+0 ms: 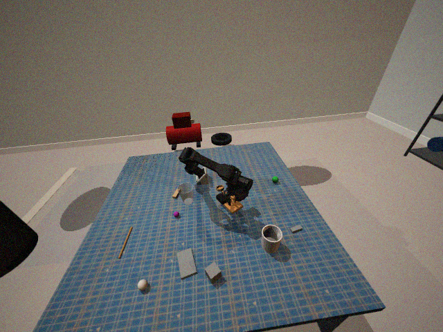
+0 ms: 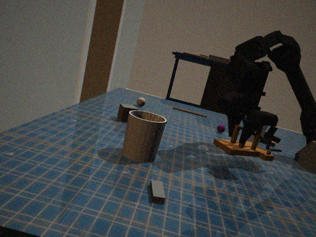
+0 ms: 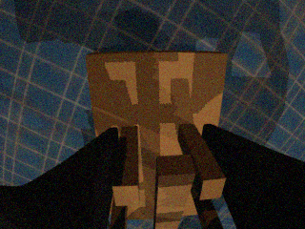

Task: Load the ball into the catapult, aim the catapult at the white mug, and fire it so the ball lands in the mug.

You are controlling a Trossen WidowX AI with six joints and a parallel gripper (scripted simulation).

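Observation:
The wooden catapult [image 1: 234, 206] [image 2: 255, 151] [image 3: 110, 105] hangs level a little above the table, its shadow apart from its base in the exterior view. My gripper [image 2: 236, 139] [image 3: 161, 133] is shut on its two uprights, one finger outside each. The catapult's round cup [image 1: 219, 187] sticks out behind; I cannot tell whether it holds anything. The white mug [image 1: 270, 243] [image 2: 142, 140] stands upright, apart from the catapult. Three balls lie on the table: purple [image 1: 176, 214] [image 2: 220, 128], green [image 1: 275, 179] and cream [image 1: 142, 284] [image 2: 140, 101].
A clear glass [image 1: 185, 193] and small wooden block [image 1: 176, 194] are near the arm's base. A thin stick [image 1: 125, 243] [image 2: 189, 112], grey slab [image 1: 186, 263], grey cube [image 1: 213, 271] [image 2: 124, 113] and small grey bar [image 1: 296, 228] [image 2: 157, 190] lie around the table.

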